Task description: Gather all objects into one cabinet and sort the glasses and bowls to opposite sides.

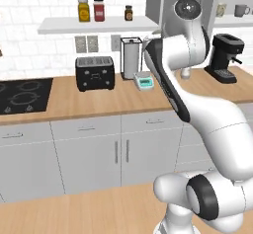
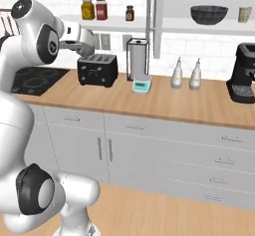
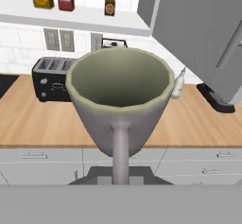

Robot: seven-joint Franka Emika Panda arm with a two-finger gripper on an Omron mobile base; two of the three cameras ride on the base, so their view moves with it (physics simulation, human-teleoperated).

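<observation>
A grey-brown handled mug (image 3: 118,95) sits right in front of the hand camera, upright, its handle turned toward the lens, and my gripper (image 2: 87,40) is shut on it, fingers hidden beneath. It hangs above the counter near the toaster. The cabinet stands open at the upper right, its grey door (image 3: 203,29) swung out. On its white shelf board (image 2: 174,27) rest the wide dark bowl (image 2: 209,14) and, to its right, the beige speckled cup (image 2: 244,14). A second grey-brown mug (image 1: 241,10) stands on that shelf beside the beige cup (image 1: 221,9).
On the wooden counter (image 2: 164,103) are a black toaster (image 2: 97,69), a steel canister (image 2: 137,58) with a small scale (image 2: 142,85), two white bottles (image 2: 185,74) and a black coffee machine (image 2: 244,80). Jars (image 2: 94,8) line the tiled white shelf. A cooktop (image 1: 24,95) lies left.
</observation>
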